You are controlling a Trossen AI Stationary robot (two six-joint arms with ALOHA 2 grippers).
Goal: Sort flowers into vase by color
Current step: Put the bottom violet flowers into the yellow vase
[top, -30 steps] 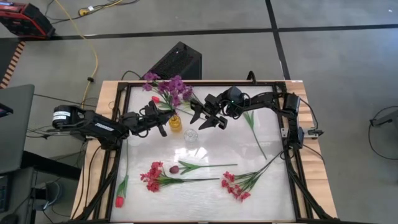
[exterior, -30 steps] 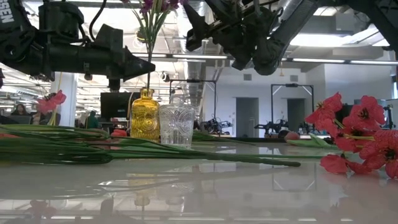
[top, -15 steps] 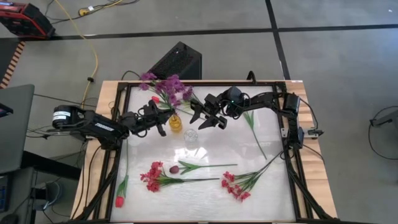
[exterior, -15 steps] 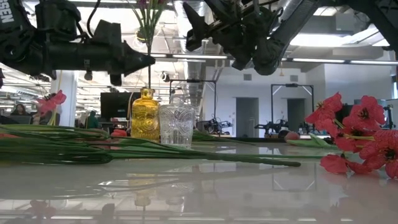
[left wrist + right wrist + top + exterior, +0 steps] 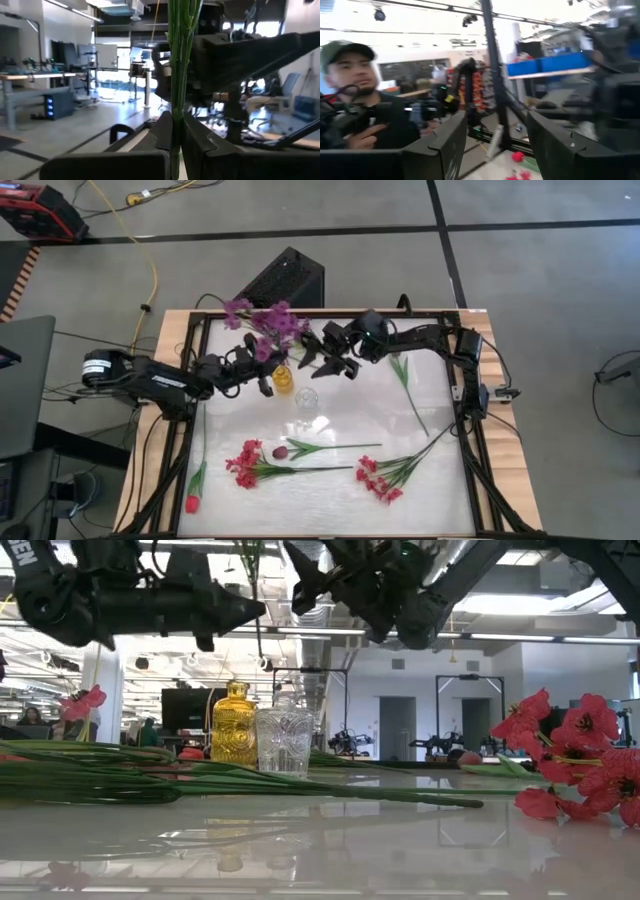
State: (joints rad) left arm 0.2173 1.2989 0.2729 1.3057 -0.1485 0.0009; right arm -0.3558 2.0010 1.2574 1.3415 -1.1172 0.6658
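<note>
My left gripper [image 5: 262, 376] is shut on a purple blossom spray [image 5: 262, 321] above the yellow vase [image 5: 283, 379], which stands next to a clear glass vase [image 5: 306, 398]. In the low view the left gripper [image 5: 252, 610] is high above the yellow vase [image 5: 233, 725], and the spray's stem [image 5: 256, 570] runs up out of frame. My right gripper [image 5: 322, 358] hovers open just right of the spray and touches nothing. Lying flat on the table are two red-pink sprays [image 5: 248, 464] [image 5: 378, 479], a maroon tulip [image 5: 281, 451] and a red tulip [image 5: 192, 502]. My left gripper pinches the purple spray's bundled green stems [image 5: 176, 112] between its two fingers, which come level from the table's left and lie across the stems. The spray stands about upright with the blossoms above the fingers. Whether its lower end is still in the yellow vase cannot be told.
Another long-stemmed flower [image 5: 408, 385] lies near the right arm. The table has a dark frame [image 5: 466, 430] round it. The white surface near the front edge is bare. A person [image 5: 355, 100] shows beyond the table in the right wrist view.
My left gripper has risen, still shut on the stems, and moved slightly toward the right gripper. The purple spray has gone up with it, its blossoms shifting a little to the left and toward the near edge. My right gripper has moved a little toward the far edge and has stayed open.
</note>
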